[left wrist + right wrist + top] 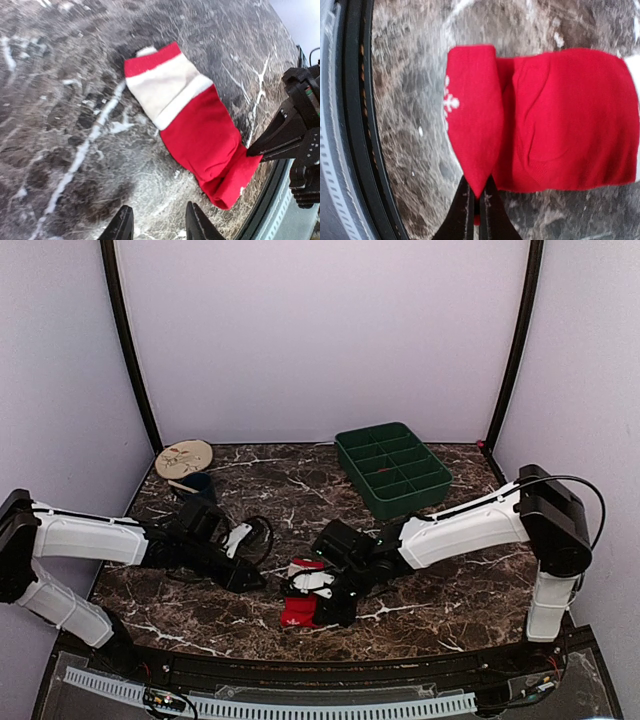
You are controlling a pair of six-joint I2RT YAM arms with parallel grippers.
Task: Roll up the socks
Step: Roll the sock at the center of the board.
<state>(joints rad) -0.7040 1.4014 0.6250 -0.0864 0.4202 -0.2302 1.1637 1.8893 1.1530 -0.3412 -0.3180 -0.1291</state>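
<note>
Well in front of the green tray (392, 470), close to the near edge of the table (450, 590), lie the socks (298, 612). They are flat, with the white cuff on the tray side. The right gripper (477, 199) is pinched tight on the red toe end, which is folded over onto the rest, so the rolling looks only just begun. Left of the socks, the left gripper (160, 224) hangs a little way open with nothing in it. Next, I think the toe needs turning over again toward the cuff, while the left gripper holds the cuff down.
</note>
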